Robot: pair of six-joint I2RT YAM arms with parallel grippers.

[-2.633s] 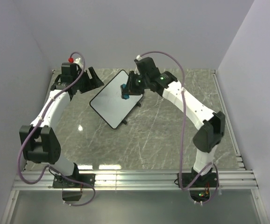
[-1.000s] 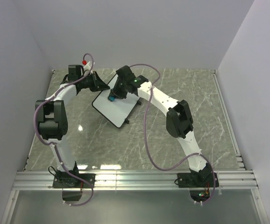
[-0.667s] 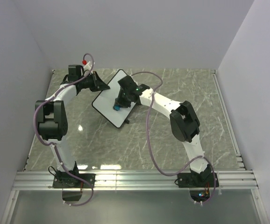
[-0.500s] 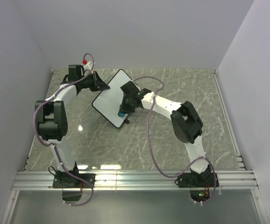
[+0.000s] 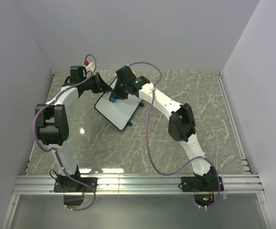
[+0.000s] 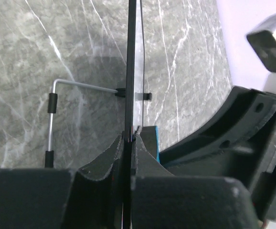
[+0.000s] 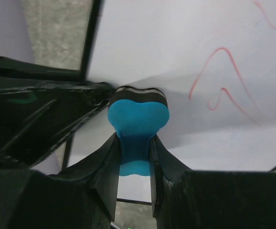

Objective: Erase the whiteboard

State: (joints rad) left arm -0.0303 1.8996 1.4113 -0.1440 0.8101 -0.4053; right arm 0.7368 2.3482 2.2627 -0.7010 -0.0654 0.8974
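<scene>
On the surface (image 5: 185,105) the whiteboard (image 5: 121,113) sits just left of centre, seemingly propped at a tilt, though the top view is too coarse to be sure. The left gripper (image 6: 130,143) is clamped on its edge, steadying it. The right gripper (image 7: 134,143) pinches the eraser (image 7: 138,114) against the board. Wiping looks under way, and the next move is a sweep over the unwiped red strokes (image 7: 224,78).
</scene>
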